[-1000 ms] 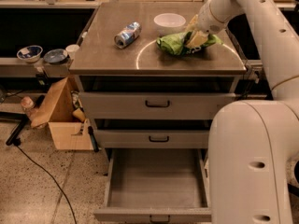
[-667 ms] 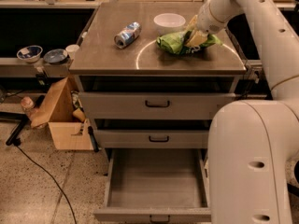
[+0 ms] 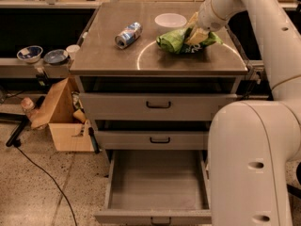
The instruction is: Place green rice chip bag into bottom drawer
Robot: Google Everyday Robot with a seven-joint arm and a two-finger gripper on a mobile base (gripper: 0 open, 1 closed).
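Note:
The green rice chip bag (image 3: 173,40) lies crumpled on the grey cabinet top (image 3: 117,58), right of centre, just in front of the white bowl (image 3: 170,20). My gripper (image 3: 195,32) reaches down from the upper right onto the bag's right half and is shut on it; the bag looks bunched up there. The bottom drawer (image 3: 157,185) is pulled open at the foot of the cabinet, its flat grey floor bare. The two upper drawers are shut.
A blue-silver can (image 3: 128,35) lies on its side on the cabinet top, left of the bag. My white base (image 3: 251,164) stands right of the open drawer. An open cardboard box (image 3: 61,114) sits on the floor at left, with bowls (image 3: 29,53) on a low shelf.
The gripper and the bag's right side have risen very slightly; the bag is a little more bunched. Nothing else has moved.

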